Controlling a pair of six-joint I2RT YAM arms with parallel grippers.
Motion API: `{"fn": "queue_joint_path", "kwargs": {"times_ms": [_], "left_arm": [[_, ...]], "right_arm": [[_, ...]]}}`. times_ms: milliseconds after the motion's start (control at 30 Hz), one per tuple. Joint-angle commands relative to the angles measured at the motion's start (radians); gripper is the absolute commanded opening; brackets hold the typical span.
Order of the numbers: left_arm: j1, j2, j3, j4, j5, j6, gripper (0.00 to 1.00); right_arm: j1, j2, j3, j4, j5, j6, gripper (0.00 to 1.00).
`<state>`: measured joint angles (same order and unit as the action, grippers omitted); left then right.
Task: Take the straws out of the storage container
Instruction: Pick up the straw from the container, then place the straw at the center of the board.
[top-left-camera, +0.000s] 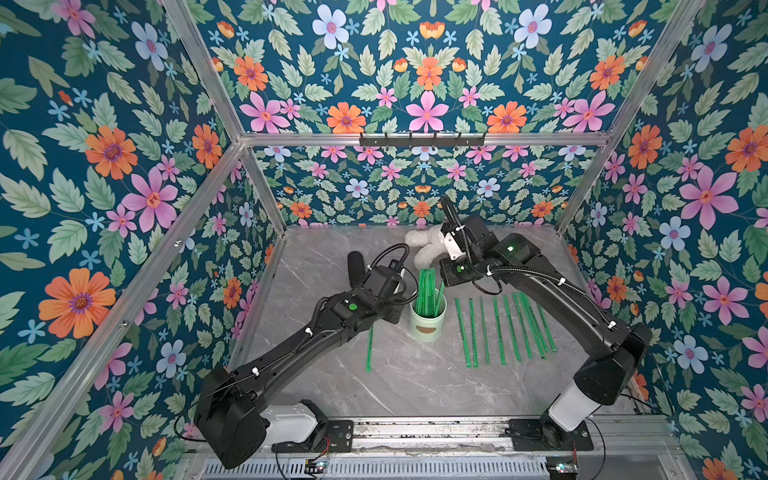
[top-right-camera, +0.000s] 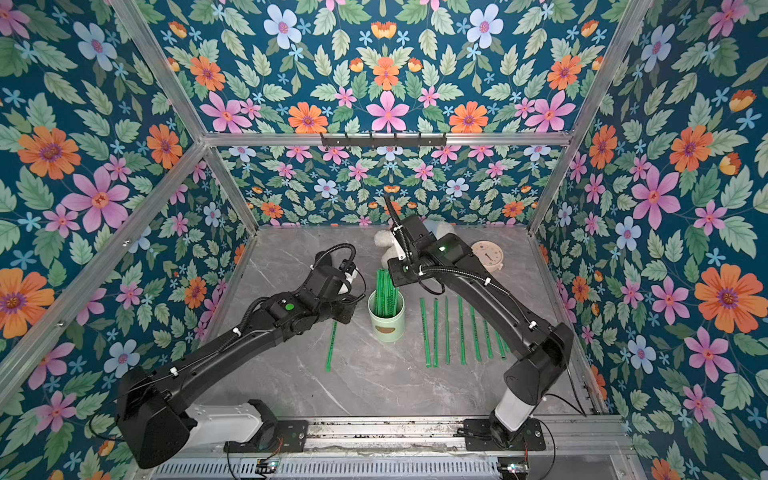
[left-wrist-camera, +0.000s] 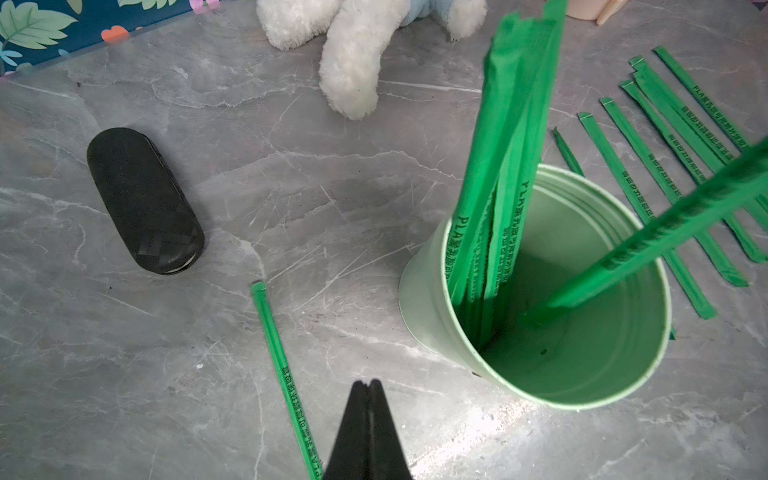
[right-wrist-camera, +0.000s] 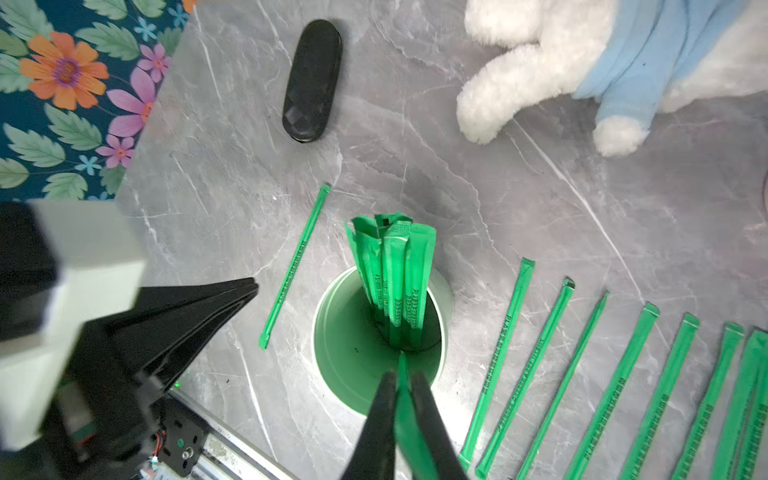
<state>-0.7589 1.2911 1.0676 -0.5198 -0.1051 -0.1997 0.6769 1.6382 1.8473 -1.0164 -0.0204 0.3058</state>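
Right jaws clamping straw (left-wrist-camera: 648, 241), left jaws together, grey marble tabletop (top-left-camera: 395, 382), floral walls (top-left-camera: 104, 166).

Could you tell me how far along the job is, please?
Done: a row of straws lies beside the cup, plus a single straw on its other side. In hand: the right claw is shut on a leaning straw, its lower end inside the cup; the left claw is shut, empty. Left: a bundle in the cup.
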Motion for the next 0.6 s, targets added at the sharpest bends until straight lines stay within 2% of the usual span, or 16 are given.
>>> {"fn": "queue_joint_path", "kwargs": {"times_ms": [0, 300, 567], "left_arm": [[0.001, -0.001, 0.008, 0.003, -0.002, 0.008, 0.0], [0.0, -0.003, 0.008, 0.003, 0.0, 0.008, 0.0], [0.001, 0.005, 0.009, 0.001, -0.003, 0.009, 0.0]], "right_arm": [[0.0, -0.029, 0.058, -0.054, 0.017, -0.031, 0.11], [-0.028, -0.087, 0.241, -0.177, 0.072, -0.087, 0.11], [-0.167, -0.111, 0.334, -0.305, 0.165, -0.181, 0.11]]}}
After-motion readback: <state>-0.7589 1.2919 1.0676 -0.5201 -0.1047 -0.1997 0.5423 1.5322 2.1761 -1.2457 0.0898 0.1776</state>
